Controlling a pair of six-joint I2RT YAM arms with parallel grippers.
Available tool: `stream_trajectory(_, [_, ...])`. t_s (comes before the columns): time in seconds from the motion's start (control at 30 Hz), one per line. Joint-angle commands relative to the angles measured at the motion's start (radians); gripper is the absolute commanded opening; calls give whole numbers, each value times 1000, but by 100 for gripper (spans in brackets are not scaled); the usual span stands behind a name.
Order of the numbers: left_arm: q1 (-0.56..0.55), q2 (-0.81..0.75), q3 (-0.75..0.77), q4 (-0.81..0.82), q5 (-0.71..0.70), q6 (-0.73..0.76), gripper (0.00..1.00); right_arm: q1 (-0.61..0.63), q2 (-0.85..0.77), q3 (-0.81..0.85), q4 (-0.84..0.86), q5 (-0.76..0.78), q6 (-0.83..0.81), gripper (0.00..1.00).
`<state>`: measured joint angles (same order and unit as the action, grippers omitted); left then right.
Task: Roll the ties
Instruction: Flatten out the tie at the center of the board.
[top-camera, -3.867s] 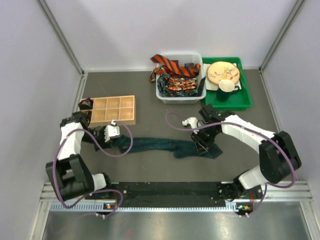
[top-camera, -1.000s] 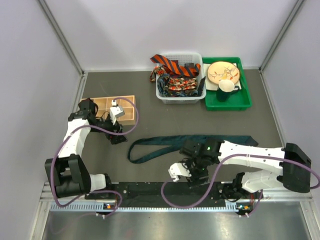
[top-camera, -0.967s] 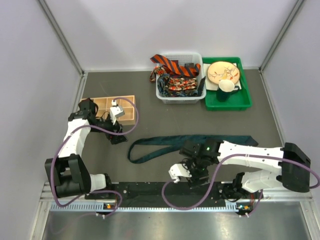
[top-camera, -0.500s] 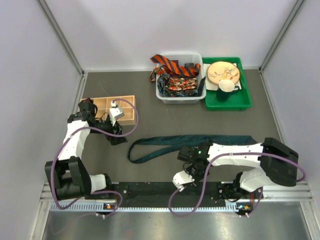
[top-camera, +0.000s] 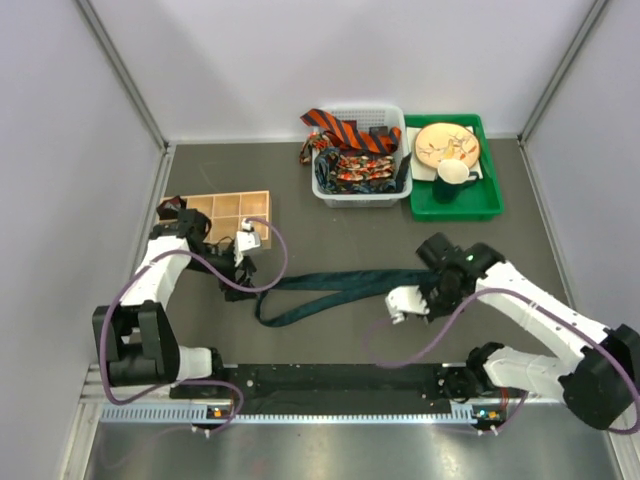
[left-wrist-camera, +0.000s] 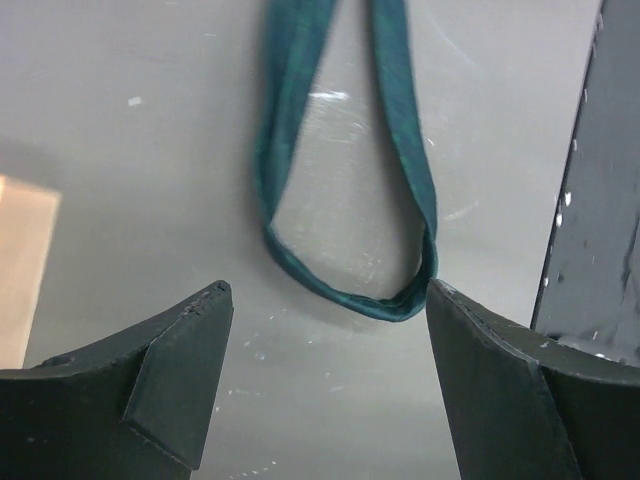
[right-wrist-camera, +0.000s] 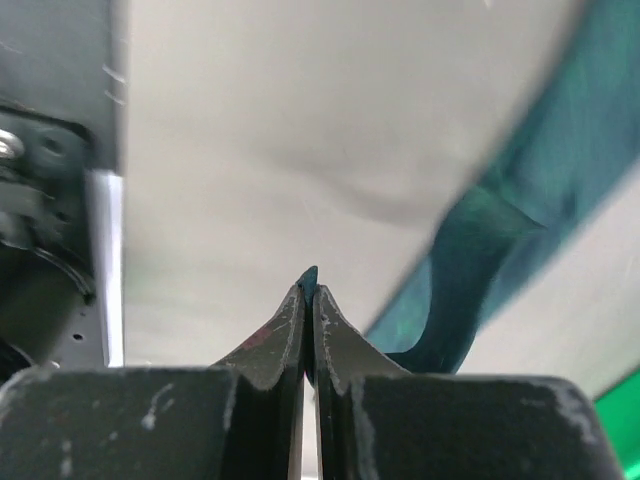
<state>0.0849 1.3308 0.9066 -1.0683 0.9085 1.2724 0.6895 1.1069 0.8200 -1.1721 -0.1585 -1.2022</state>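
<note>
Top external view showed the grey worktop (top-camera: 330, 215) with the two arms reaching in from 6 o'clock. A green tray (top-camera: 455, 209) sat at 1 o'clock, a white basket (top-camera: 362, 198) touching its left side at 12 o'clock, and a wooden compartment box (top-camera: 225, 207) at 9 o'clock. The teal tie (top-camera: 340, 285) lay doubled across the middle of the worktop, its folded bend at the 8 o'clock end and its two strands running toward 3 o'clock. An orange-and-black striped tie (top-camera: 340, 128) hung over the basket's far rim, and dark patterned ties (top-camera: 355, 168) with red were bundled inside it. On the tray were a tan plate (top-camera: 447, 143) and, just nearer, a dark green cup (top-camera: 452, 173). The left pincer (top-camera: 238, 287) hung beside the tie's bend, just below the box; in the left wrist view the left pincer (left-wrist-camera: 328, 290) stood wide and held nothing, with the tie's loop (left-wrist-camera: 400, 200) flat on the worktop beyond its tips. The right pincer (top-camera: 435, 285) was at the tie's 3 o'clock end; its wrist view showed the right pincer (right-wrist-camera: 308, 290) pressed tight together, a sliver of teal cloth nipped at the tips and the tie (right-wrist-camera: 500, 240) trailing off toward 2 o'clock.
</note>
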Motion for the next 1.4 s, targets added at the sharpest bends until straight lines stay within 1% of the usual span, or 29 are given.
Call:
stream_trajectory(0.0, [-80, -15, -18, 5, -52, 85, 82, -285, 1, 27, -16, -27, -158, 0])
stream_trajectory(0.03, [-80, -15, -20, 13, -62, 84, 82, -326, 22, 27, -5, -29, -195, 0])
stream_trajectory(0.07, [-129, -13, -18, 19, -75, 82, 81, -362, 37, 30, 3, -18, -210, 0])
stream_trajectory(0.1, [-142, -9, -15, 21, -82, 84, 81, -431, 48, 31, 12, -10, -227, 3])
stream_trajectory(0.13, [-157, 5, -9, 19, -86, 84, 81, -461, 57, 34, 23, -3, -244, 11])
stream_trajectory(0.2, [-195, 21, 6, 15, -97, 82, 81, -536, 85, 53, 29, 7, -273, 20])
stream_trajectory(0.23, [-209, 36, 9, 11, -100, 82, 80, -595, 93, 60, 41, 10, -284, 29])
stream_trajectory(0.27, [-238, 44, 14, 11, -108, 82, 80, -623, 111, 86, 42, 11, -284, 46])
stream_trajectory(0.3, [-253, 48, 15, 13, -114, 73, 80, -643, 122, 102, 40, 11, -281, 51])
stream_trajectory(0.33, [-290, 57, 12, 31, -121, 58, 79, -684, 128, 114, 45, 16, -275, 54])
stream_trajectory(0.37, [-310, 59, 9, 43, -131, 33, 79, -694, 146, 142, 34, 17, -270, 55])
stream_trajectory(0.47, [-367, 77, 3, 74, -161, -33, 79, -795, 171, 175, 9, 30, -249, 56])
stream_trajectory(0.57, [-419, 90, -3, 106, -177, -90, 79, -869, 244, 237, -52, 10, -139, 55])
stream_trajectory(0.6, [-436, 93, -6, 107, -178, -96, 79, -881, 298, 254, -73, 2, -55, 54])
stream_trajectory(0.63, [-476, 91, -9, 117, -193, -110, 78, -893, 321, 271, -89, -27, -9, 53])
stream_trajectory(0.67, [-502, 90, -26, 134, -206, -129, 78, -910, 343, 298, -128, -48, 34, 49])
stream_trajectory(0.7, [-529, 85, -37, 171, -226, -172, 78, -916, 366, 307, -142, -68, 103, 47])
stream_trajectory(0.73, [-578, 81, -64, 200, -264, -198, 77, -920, 387, 311, -146, -100, 134, 45])
stream_trajectory(0.8, [-614, 88, -90, 263, -307, -249, 76, -920, 387, 277, -106, -105, 208, 45])
stream_trajectory(0.93, [-675, 140, -110, 294, -405, -275, 69, -920, 390, 199, -9, -61, 292, 45])
stream_trajectory(1.03, [-682, 197, -77, 275, -451, -272, 54, -920, 419, 195, 34, -41, 351, 45])
stream_trajectory(1.07, [-682, 211, -63, 268, -462, -275, 39, -920, 436, 199, 49, -26, 369, 45])
stream_trajectory(1.1, [-682, 238, -45, 255, -462, -284, 31, -920, 450, 203, 57, -13, 398, 45])
stream_trajectory(1.13, [-680, 258, 25, 202, -473, -309, 23, -920, 462, 214, 86, 25, 415, 44])
stream_trajectory(1.17, [-669, 280, 67, 171, -442, -342, 13, -920, 490, 222, 101, 46, 440, 43])
stream_trajectory(1.2, [-642, 327, 112, 125, -421, -346, 0, -920, 502, 232, 103, 57, 466, 43])
stream_trajectory(1.23, [-627, 346, 191, 87, -395, -347, 0, -920, 516, 263, 95, 62, 477, 42])
stream_trajectory(1.3, [-588, 381, 276, 10, -370, -343, 0, -920, 536, 292, 83, 60, 500, 43])
stream_trajectory(1.37, [-562, 393, 313, -42, -373, -300, 0, -920, 539, 326, 63, 48, 501, 43])
